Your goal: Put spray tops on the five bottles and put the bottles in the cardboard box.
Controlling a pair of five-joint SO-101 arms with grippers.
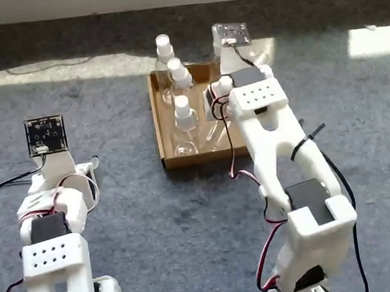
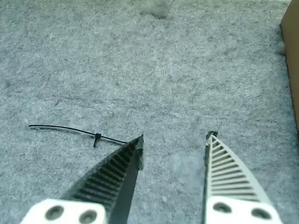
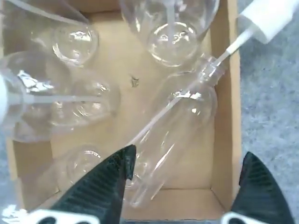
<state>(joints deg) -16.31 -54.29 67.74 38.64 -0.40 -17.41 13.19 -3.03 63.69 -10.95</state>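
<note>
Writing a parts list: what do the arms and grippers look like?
Both arms, left arm and right arm, are white plastic shells with black motors and red and black cables. The left gripper has one black and one white ribbed finger; the right gripper has two black ones.

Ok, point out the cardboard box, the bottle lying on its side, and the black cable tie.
cardboard box [image 1: 193, 159]: high view, its near wall.
lying bottle [image 3: 184, 123]: right wrist view, its clear body.
black cable tie [image 2: 96, 137]: left wrist view, its head.

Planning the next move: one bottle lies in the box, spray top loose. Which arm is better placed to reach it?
Right, likely: the right gripper hangs open over that bottle; the left gripper is over carpet.
</note>
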